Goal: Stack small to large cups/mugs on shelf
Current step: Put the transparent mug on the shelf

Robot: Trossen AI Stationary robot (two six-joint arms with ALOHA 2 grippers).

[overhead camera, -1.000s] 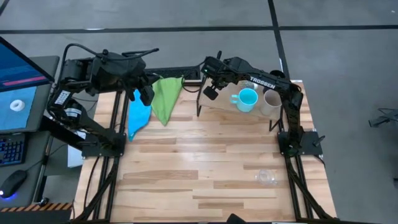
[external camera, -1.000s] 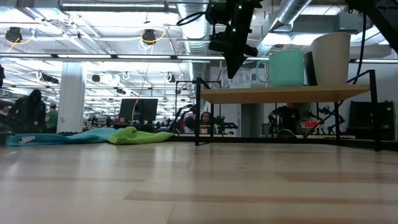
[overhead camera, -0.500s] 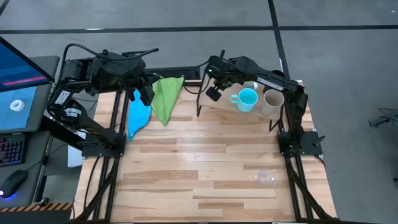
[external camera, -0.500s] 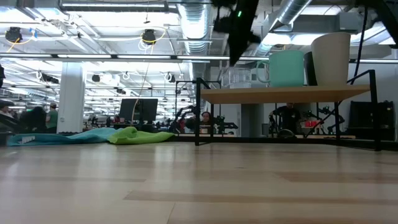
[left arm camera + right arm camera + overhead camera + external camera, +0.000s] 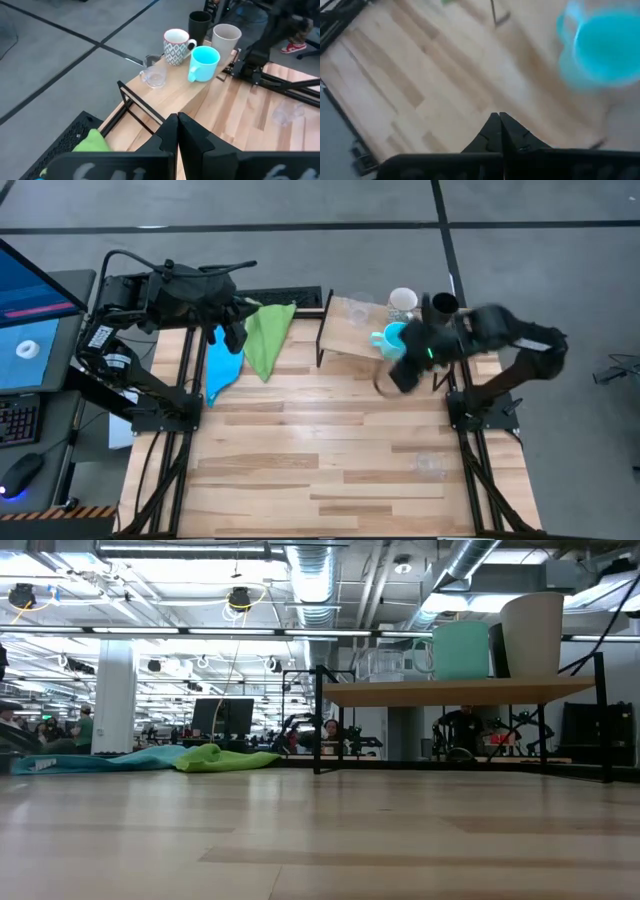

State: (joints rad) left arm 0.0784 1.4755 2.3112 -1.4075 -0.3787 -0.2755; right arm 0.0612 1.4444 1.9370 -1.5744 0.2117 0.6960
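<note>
Shelf [image 5: 175,95]: 5 cups placed | your table [image 5: 300,450]: 1 small clear cup [image 5: 429,465] left | right gripper [image 5: 398,375], left gripper [image 5: 235,335]: both pressed together, empty.

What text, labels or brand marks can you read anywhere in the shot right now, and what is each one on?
None can be read.
Right arm: mid-motion and smeared in the high view, so no marking on it is legible.
White mug: a grey diamond pattern, no letters.
Left gripper: pale marks on the body below its fingers, too blurred to read.
Monitor: coloured panels and a white shape, no legible words.
</note>
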